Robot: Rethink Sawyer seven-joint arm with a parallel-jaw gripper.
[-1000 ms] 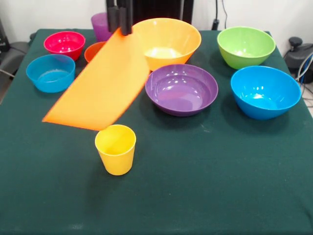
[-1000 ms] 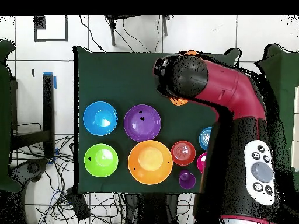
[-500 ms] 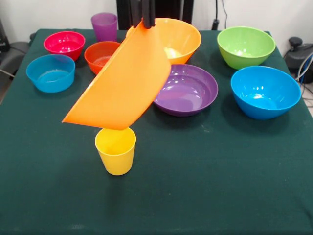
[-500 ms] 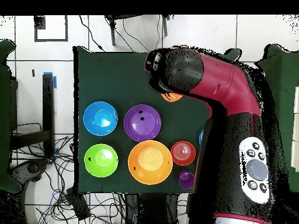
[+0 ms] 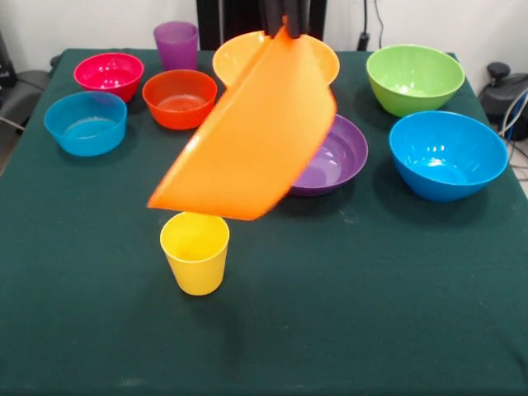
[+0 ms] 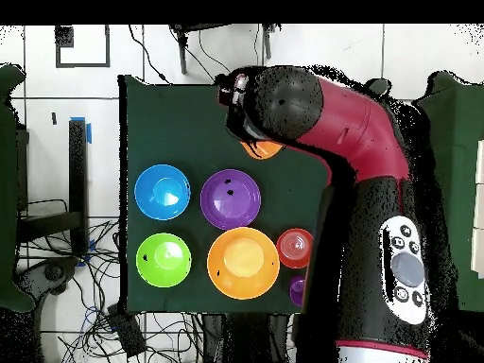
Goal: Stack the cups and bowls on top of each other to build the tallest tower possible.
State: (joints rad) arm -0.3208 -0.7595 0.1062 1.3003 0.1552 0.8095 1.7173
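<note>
My gripper (image 5: 285, 18) comes down at the top edge, shut on the rim of a large orange bowl (image 5: 247, 140). The bowl hangs steeply tilted in the air, its lower edge above the yellow cup (image 5: 195, 252), which stands upright and alone on the table. The second large orange bowl (image 5: 233, 56) stands behind the held one, also seen in the overhead view (image 6: 243, 263). The wide purple bowl (image 5: 342, 157) is partly hidden by the held bowl. The purple cup (image 5: 176, 43) stands at the back. In the overhead view the arm (image 6: 321, 123) hides the gripper.
On the green table (image 5: 371, 289) stand a green bowl (image 5: 415, 78), a medium blue bowl (image 5: 446, 153), a pink bowl (image 5: 108, 73), a red-orange bowl (image 5: 179, 97) and a small blue bowl (image 5: 85, 122).
My gripper has carried the hanging orange bowl to the right in the front view, uncovering the red-orange bowl and covering more of the purple bowl. The yellow cup has not moved.
</note>
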